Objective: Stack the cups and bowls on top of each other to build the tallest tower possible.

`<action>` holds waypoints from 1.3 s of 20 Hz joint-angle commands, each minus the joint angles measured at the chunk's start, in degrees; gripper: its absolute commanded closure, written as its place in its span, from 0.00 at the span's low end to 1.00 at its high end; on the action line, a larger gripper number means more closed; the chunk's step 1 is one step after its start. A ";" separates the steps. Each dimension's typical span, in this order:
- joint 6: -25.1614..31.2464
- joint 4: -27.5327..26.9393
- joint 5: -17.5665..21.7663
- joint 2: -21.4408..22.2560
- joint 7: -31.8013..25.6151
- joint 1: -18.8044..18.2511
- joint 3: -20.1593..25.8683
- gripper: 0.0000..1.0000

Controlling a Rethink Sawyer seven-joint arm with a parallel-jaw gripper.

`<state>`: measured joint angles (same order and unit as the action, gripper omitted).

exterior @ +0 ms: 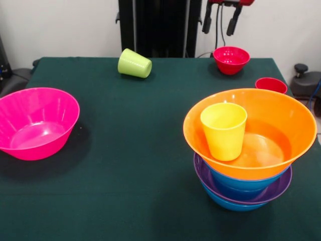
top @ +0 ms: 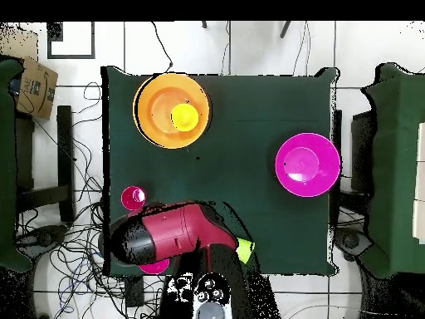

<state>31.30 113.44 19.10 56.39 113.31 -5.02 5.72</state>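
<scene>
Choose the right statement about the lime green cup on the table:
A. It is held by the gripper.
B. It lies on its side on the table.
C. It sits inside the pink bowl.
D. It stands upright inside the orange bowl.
B: the lime green cup lies tipped over on the green table, apart from every bowl; the cup standing in the orange bowl is the yellow cup.

Open table point(exterior: 140, 150) lies between pink bowl point(exterior: 36, 122) and tower point(exterior: 249, 150).

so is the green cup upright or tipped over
Tipped over. The green cup lies on its side on the table, its open mouth facing sideways.
</scene>
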 commanded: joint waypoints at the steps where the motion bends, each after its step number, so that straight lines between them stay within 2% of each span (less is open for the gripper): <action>1: -3.86 0.89 0.14 -6.83 11.64 2.46 -2.37 0.00; 9: -4.58 0.36 -2.00 -8.86 11.97 4.48 -4.08 0.00; 14: -5.50 2.03 -2.51 -9.20 10.26 4.36 -3.41 0.00; 21: -6.45 2.69 -3.36 -10.49 10.71 5.97 -3.57 0.00; 26: -8.87 2.69 -4.45 -13.14 11.38 6.63 -3.48 0.00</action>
<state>27.65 113.61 17.49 47.06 113.69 0.61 0.22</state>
